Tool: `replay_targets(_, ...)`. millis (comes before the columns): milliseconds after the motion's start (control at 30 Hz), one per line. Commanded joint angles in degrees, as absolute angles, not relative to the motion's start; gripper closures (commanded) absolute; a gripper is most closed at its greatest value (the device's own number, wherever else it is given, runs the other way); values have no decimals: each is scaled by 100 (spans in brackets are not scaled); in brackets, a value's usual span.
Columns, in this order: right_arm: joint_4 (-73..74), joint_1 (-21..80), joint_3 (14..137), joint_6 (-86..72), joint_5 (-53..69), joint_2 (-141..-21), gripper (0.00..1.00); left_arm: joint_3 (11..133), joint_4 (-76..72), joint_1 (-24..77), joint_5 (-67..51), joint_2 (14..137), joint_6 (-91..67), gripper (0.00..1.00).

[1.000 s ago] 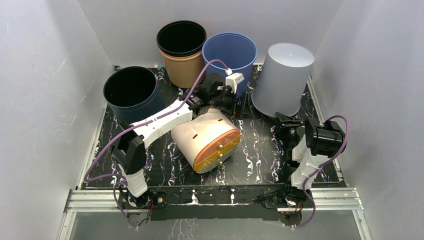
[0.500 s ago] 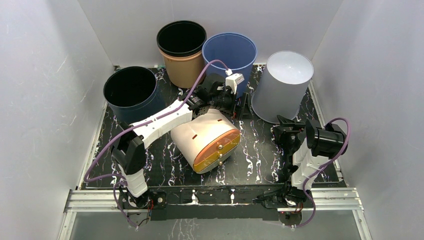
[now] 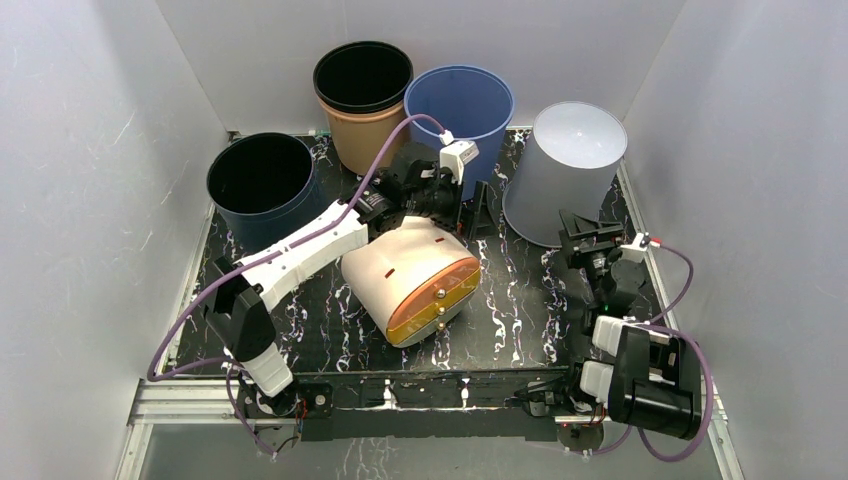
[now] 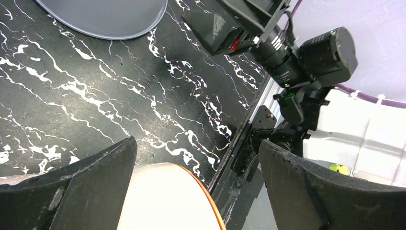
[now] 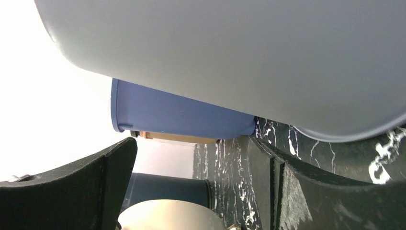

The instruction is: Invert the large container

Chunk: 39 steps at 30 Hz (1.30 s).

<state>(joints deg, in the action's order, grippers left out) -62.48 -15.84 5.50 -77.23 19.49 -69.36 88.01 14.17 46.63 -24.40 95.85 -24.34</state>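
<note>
The grey container (image 3: 565, 175) stands mouth-down at the right rear of the marbled black table (image 3: 520, 300), flat base facing up and rim on the surface. The right gripper (image 3: 587, 232) sits just beside its near wall, jaws spread wide with nothing between them. From the right wrist view, the grey wall fills the top and the blue bucket (image 5: 182, 117) peeks out behind it. Over in the middle, the left gripper (image 3: 470, 215) hangs above the far end of a cream bin (image 3: 410, 275) lying on its side, orange lid toward the arms. Its jaws are parted too, gripping nothing. At the back, the tan bucket (image 3: 362, 95) and the blue one stand upright side by side, and the dark navy bucket (image 3: 262, 185) is upright on the left.
</note>
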Motion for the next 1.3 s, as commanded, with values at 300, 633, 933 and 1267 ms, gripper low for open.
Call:
replay_targets(300,-2775,-831,2359,-5084,2768,-6275,16,8961,1753,4678,-1553,8772,-2008,2)
replay_targets(633,-734,1036,4269,-3079,1182,-6757,16,8436,1754,4276,-535,8155,-2035,2)
replay_targets(933,72,1488,5416,-2476,607,-7758,16,8217,1693,4147,-120,7672,-2120,2)
replay_targets(1267,406,1442,6775,-1434,-654,-9164,13,8296,1891,4144,-179,7620,-2172,2)
